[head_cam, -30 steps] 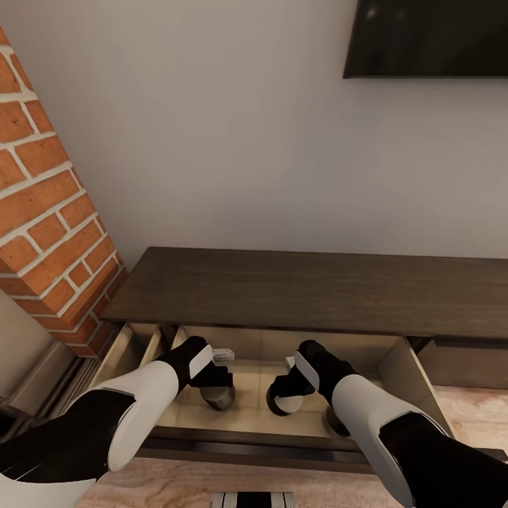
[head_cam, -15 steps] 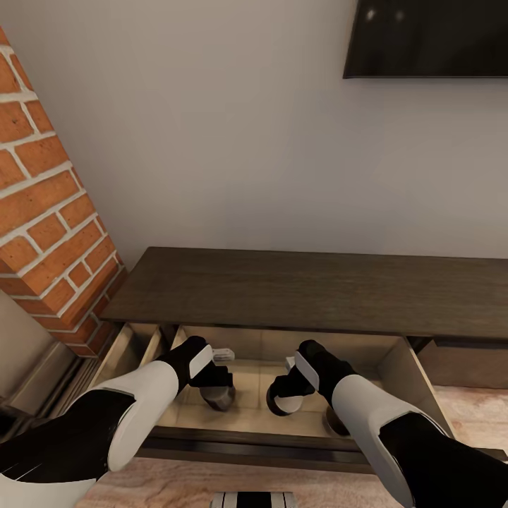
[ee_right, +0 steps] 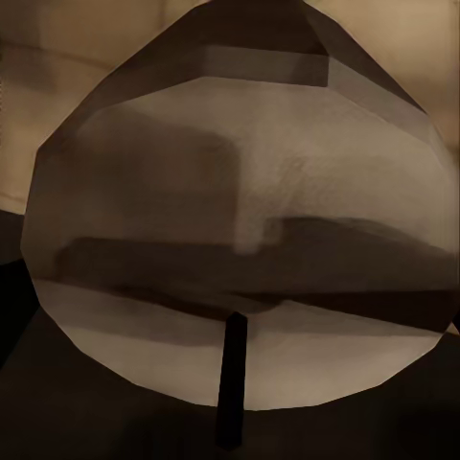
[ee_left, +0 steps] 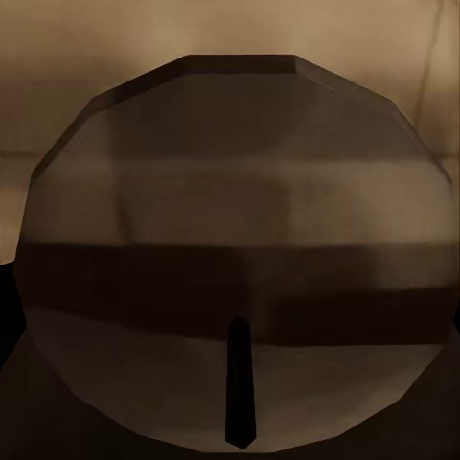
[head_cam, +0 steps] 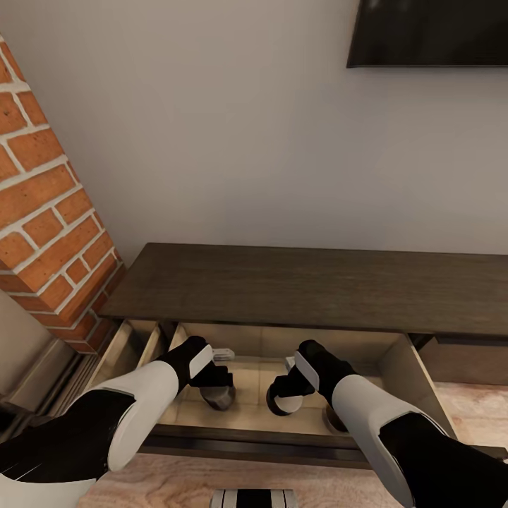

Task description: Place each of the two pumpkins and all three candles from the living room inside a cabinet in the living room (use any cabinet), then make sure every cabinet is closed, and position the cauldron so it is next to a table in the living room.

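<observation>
Two candles are held low in the open cabinet (head_cam: 395, 367) drawer: left gripper (head_cam: 215, 384) clamped on the left candle (ee_left: 235, 259), right gripper (head_cam: 286, 395) clamped on the right candle (ee_right: 240, 220). Both should be set upright on the drawer floor before release.

Brick column (head_cam: 49, 233), grey wall (head_cam: 233, 141), dark wall-mounted screen (head_cam: 430, 32)

Two arms, glossy white forearm shells, black upper sleeves, black wrists, left gripper (head_cam: 220, 372) and right gripper (head_cam: 286, 384) black with white plates

You've got matt dark wood on the cabinet (head_cam: 310, 289), pale smooth drawer inside; candles (ee_left: 240, 249) look smooth, glossy, faceted; wall's rough brick (head_cam: 49, 212) w/ smooth paint beside.
</observation>
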Controlling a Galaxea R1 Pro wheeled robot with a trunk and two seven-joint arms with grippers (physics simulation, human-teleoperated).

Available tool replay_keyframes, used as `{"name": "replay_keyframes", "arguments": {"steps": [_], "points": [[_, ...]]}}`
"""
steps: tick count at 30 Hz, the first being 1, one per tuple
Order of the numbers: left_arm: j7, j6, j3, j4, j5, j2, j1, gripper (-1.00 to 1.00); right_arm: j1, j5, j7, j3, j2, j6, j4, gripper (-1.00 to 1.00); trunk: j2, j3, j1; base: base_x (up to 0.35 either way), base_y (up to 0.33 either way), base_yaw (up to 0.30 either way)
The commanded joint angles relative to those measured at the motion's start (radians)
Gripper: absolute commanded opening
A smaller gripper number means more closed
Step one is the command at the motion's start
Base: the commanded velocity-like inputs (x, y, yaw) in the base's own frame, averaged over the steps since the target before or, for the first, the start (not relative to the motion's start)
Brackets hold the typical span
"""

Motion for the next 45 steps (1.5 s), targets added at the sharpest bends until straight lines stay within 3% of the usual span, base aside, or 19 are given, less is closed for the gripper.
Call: {"name": "replay_keyframes", "arguments": {"steps": [1, 13, 14, 45], "points": [[0.005, 0.005, -0.008, -0.002, 0.009, 0.000, 0.000, -1.00, -0.001, -0.009, -0.002, 0.007, -0.001, 0.004, -0.001, -1.00, 0.000, -0.001, 0.000, 0.000, 0.000, 0.000], [0.005, 0.005, -0.008, -0.002, 0.009, 0.000, 0.000, -1.00, -0.001, -0.009, -0.002, 0.007, -0.001, 0.003, -0.001, -1.00, 0.000, -0.001, 0.000, 0.000, 0.000, 0.000], [0.005, 0.005, -0.008, -0.002, 0.009, 0.000, 0.000, -1.00, 0.000, -0.009, -0.002, 0.007, -0.001, 0.004, -0.001, 1.00, 0.000, -0.001, 0.000, 0.000, 0.000, 0.000], [0.004, 0.005, -0.008, -0.003, 0.009, 0.000, 0.000, -1.00, 0.000, -0.009, -0.003, 0.007, -0.001, 0.005, -0.001, 1.00, 0.000, -0.001, 0.000, 0.000, 0.000, 0.000]]}}
